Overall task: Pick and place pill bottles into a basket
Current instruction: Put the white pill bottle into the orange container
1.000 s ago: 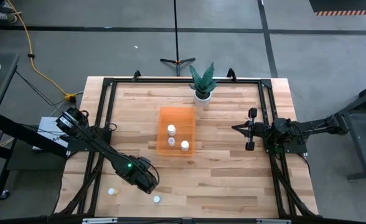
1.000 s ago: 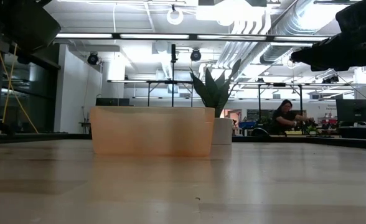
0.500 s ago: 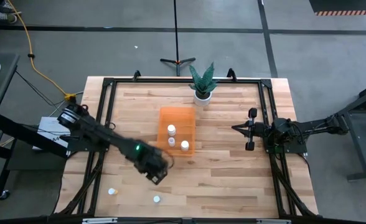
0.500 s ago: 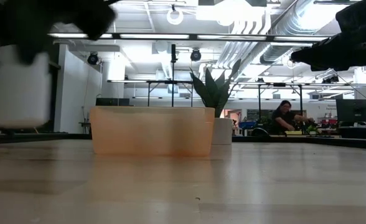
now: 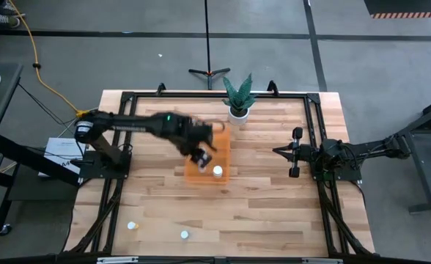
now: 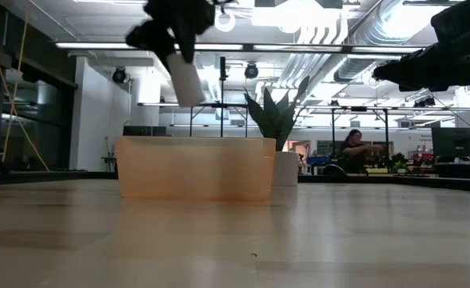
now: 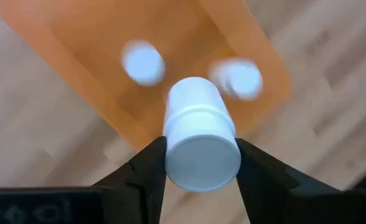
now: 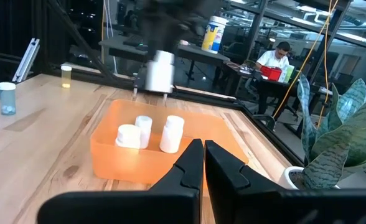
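From the table's 9 o'clock side, my left gripper (image 5: 199, 154) hangs over the orange basket (image 5: 219, 138) at centre, fingers (image 7: 147, 171) clamped on a white pill bottle (image 7: 197, 142). I should release only when squarely above bare floor, clear of the three bottles (image 8: 143, 130) inside. At 3 o'clock, my right gripper (image 8: 203, 163) waits, fingers nearly together, holding nothing.

We're in a big open robotics lab: exposed ducts (image 6: 331, 36) and strip lights overhead, a concrete floor (image 5: 377, 66) with a yellow cable (image 5: 43, 77), a framed wooden workbench (image 5: 267, 213), and a person (image 6: 353, 150) working at desks behind
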You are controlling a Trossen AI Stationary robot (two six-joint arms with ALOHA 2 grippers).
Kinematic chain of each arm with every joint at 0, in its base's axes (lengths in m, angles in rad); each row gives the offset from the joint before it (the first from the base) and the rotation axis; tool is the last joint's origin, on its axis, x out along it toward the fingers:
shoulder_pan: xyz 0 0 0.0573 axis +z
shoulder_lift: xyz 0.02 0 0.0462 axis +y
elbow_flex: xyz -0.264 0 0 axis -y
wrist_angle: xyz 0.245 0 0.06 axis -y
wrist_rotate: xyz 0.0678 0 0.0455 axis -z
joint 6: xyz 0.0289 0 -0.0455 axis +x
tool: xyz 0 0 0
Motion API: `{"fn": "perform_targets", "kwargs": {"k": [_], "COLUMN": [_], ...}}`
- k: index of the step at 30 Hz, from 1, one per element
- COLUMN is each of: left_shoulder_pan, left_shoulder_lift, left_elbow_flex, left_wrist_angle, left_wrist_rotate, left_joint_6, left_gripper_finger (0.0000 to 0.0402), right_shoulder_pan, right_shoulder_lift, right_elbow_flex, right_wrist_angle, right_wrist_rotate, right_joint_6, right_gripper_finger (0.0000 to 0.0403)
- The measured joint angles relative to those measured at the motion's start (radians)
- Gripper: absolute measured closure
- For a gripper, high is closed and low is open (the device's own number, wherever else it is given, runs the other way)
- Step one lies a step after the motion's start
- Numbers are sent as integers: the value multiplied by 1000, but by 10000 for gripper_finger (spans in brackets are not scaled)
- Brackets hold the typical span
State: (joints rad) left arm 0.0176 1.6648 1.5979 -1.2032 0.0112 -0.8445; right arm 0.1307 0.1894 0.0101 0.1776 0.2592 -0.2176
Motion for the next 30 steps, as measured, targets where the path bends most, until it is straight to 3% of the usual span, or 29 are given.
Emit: {"fn": "perform_targets", "kwargs": {"k": [11,26,30], "left_shoulder_pan": [247,328,332], "left_shoulder_lift": [99,291,299], "left_elbow_flex": [-4,-5,-5], "left_wrist_angle": [0,57,89], "left_wrist_rotate": [10,58,92], "left_joint_6": [172,251,269], "left_gripper_finger": [198,199,181], "right_shoulder_pan": [0,0,0], "right_shoulder_lift": [0,5,5], "right_elbow_flex": [0,0,0], "right_wrist_angle": [-1,-1,-1], "right_wrist_rotate": [1,4,4], "right_joint_6": [-11,-26,-27], "right_gripper_finger": [396,396,396]}}
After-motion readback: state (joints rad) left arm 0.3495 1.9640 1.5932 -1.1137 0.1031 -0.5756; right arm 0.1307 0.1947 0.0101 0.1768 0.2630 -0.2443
